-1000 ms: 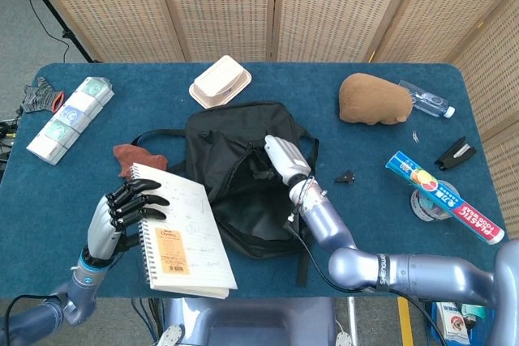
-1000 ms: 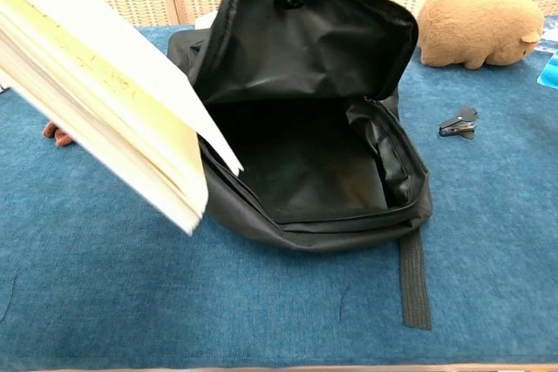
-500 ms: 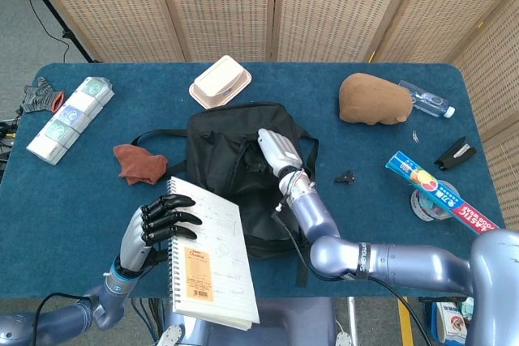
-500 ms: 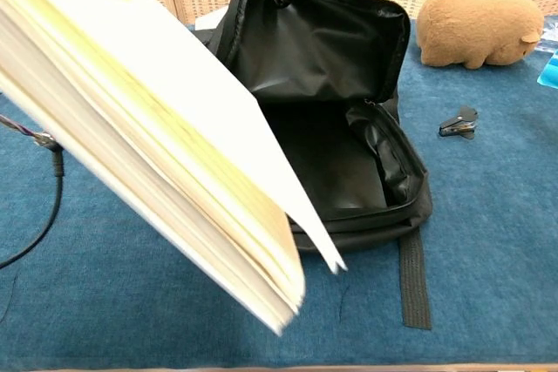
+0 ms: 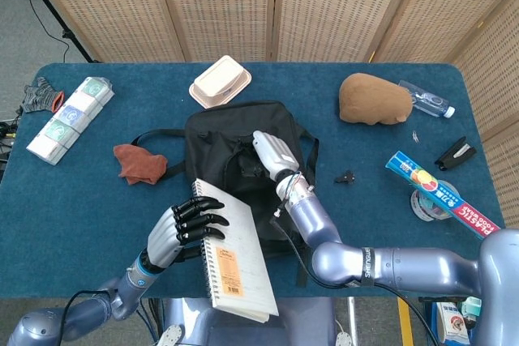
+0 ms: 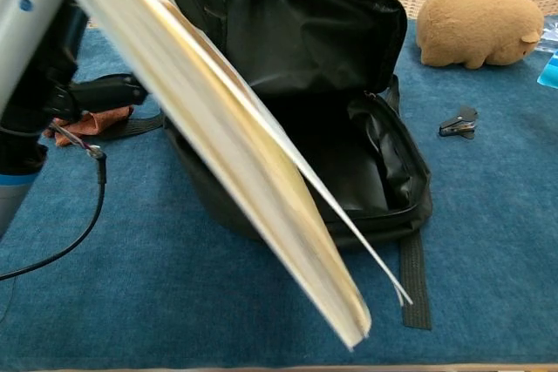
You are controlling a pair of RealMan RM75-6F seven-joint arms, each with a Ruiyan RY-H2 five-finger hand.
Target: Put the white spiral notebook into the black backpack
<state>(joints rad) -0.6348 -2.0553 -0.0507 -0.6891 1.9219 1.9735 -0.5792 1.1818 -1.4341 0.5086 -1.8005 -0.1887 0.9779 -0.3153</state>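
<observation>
Wicker screens stood behind the blue table (image 5: 381, 200). At its middle lay the backpack (image 5: 219, 151), mouth gaping, its upper flap held up by the right hand (image 5: 272, 153), fingers closed on the fabric. Near the front edge the left hand (image 5: 182, 228) gripped the notebook (image 5: 235, 261), tilted in the air over the backpack's front rim.
</observation>
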